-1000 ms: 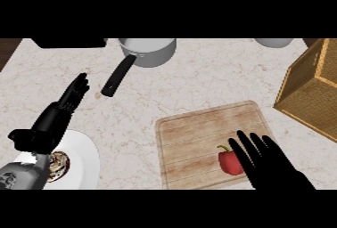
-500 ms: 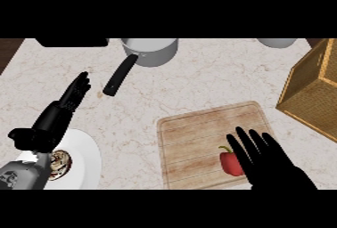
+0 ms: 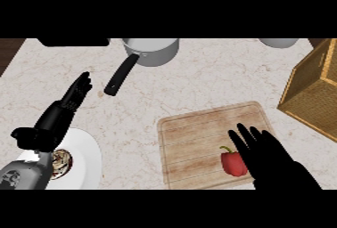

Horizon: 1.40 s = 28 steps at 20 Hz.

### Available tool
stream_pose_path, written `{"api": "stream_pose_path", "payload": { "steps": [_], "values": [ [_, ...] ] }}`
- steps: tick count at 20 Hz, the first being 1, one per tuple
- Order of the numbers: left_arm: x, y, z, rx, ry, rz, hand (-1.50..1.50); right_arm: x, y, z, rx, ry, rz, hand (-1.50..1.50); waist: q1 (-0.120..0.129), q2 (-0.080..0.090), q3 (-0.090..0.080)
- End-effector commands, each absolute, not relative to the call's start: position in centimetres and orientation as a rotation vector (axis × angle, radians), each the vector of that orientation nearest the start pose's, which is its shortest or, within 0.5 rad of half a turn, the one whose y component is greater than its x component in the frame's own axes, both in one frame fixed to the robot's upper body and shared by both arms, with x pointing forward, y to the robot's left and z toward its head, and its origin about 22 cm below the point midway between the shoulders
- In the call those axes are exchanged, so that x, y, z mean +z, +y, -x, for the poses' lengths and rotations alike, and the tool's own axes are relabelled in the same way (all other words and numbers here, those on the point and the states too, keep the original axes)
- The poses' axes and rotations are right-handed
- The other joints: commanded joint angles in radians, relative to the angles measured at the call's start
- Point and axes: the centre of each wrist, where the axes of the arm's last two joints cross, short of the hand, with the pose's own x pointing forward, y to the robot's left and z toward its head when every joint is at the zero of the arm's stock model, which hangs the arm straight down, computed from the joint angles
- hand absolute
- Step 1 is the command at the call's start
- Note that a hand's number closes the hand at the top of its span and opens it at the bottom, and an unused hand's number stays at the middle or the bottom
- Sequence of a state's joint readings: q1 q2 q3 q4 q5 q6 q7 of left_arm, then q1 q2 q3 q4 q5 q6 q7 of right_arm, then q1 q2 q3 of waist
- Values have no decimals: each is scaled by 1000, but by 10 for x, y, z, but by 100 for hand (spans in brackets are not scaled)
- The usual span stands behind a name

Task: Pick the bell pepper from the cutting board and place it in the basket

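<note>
Presently, from where I stand at the counter, the step in hand looks to be the reach; the pick is not yet made.

- Bell pepper (image 3: 233,164), one: red with a green stem, lying on the near right part of the board.
- Cutting board (image 3: 194,140), one: pale wood, carrying nothing but the pepper.
- Basket (image 3: 316,91), one: woven, at the right edge, well apart from the pepper and beyond the board's far right corner.
- Right hand (image 3: 273,160), one: fingers straight and spread, closed round nothing, just beside the pepper's right flank. Whether it touches the pepper cannot be told.
- Left hand (image 3: 56,120), one: resting at the left with its fingers straight, holding nothing.
- Saucepan (image 3: 153,48), one: grey with a black handle, at the far edge.
- Plate (image 3: 85,153), one: white, near left, with a small brown item on it that is too unclear to name.
- Pale vessel (image 3: 280,42), one: at the far right, cut off by the edge.

By my judgement, the next move calls for the fingers to curl round the pepper. A lift and a carry to the far right, over the basket's rim, would follow.
</note>
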State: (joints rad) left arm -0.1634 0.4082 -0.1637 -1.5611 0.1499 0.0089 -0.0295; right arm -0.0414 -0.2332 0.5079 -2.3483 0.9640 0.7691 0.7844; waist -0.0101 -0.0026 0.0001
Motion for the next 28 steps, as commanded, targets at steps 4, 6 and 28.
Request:
{"api": "stream_pose_path", "payload": {
  "steps": [4, 6, 28],
  "values": [
    [64, 271, -261, -366, -1693, -43, 0, 149, -181, -142, 1251, -1337, 866, -150, 8, 0, 1],
    [59, 275, -279, -365, -1690, -70, 0, 154, -194, -157, 1247, -1346, 890, -150, 5, 2, 0],
    [60, 260, -295, -382, -1676, -66, 0, 111, -191, -155, 1298, -1340, 882, -150, 4, 2, 0]
  ]
}}
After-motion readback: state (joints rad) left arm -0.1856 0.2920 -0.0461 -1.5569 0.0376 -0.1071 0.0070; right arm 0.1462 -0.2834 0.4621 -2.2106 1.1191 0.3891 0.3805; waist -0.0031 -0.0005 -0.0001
